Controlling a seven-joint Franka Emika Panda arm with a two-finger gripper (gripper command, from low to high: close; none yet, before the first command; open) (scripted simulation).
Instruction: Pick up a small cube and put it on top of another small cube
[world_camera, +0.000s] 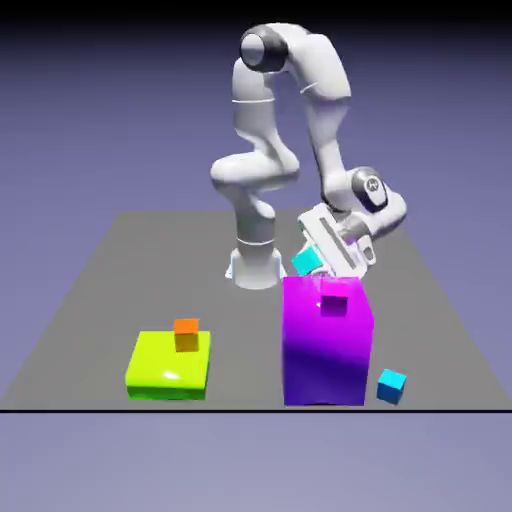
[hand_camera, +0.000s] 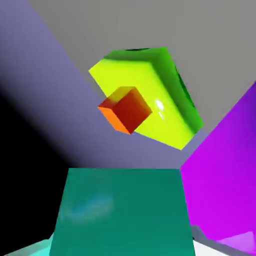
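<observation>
Teal cube (hand_camera: 125, 212): my hand (world_camera: 318, 262) grips it, tilted, high over the bench (world_camera: 90, 300), behind the purple block (world_camera: 325, 345) from the near edge. I should level my wrist clear of that block before lowering squarely onto a small cube.

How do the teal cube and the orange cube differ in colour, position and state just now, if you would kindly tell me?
The teal cube is greenish-turquoise, while the orange cube is orange. The teal cube is held aloft in the end effector; the orange cube rests on the yellow-green block. The teal cube is tilted, whereas the orange cube sits level. Both are small, plain cubes.
</observation>
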